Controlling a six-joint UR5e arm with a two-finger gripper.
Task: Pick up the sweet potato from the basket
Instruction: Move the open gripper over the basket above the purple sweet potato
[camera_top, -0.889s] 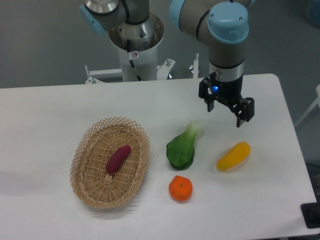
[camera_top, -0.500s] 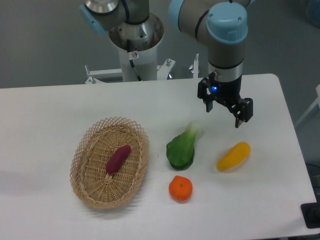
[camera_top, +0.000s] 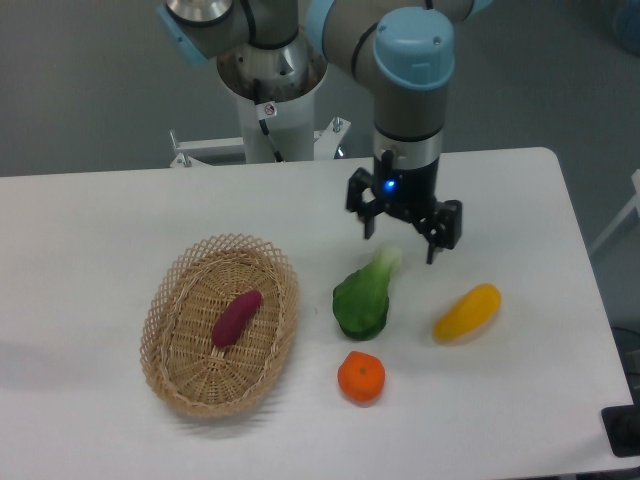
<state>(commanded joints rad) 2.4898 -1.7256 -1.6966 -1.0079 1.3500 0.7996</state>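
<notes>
The purple sweet potato (camera_top: 237, 318) lies at a slant in the middle of the oval wicker basket (camera_top: 168, 306) on the left of the table. My gripper (camera_top: 401, 240) hangs open above the table, right of the basket and just over the stalk end of a green leafy vegetable. Nothing is between its fingers. It is well apart from the sweet potato.
A green bok choy (camera_top: 364, 296) lies right of the basket. A round orange (camera_top: 361, 378) sits in front of it. A yellow-orange fruit (camera_top: 467, 312) lies further right. The robot base (camera_top: 270, 90) stands at the table's back edge.
My gripper has moved left, from above the yellow fruit's side of the table to over the bok choy, and turned a little. It stays open. The produce has not moved.
</notes>
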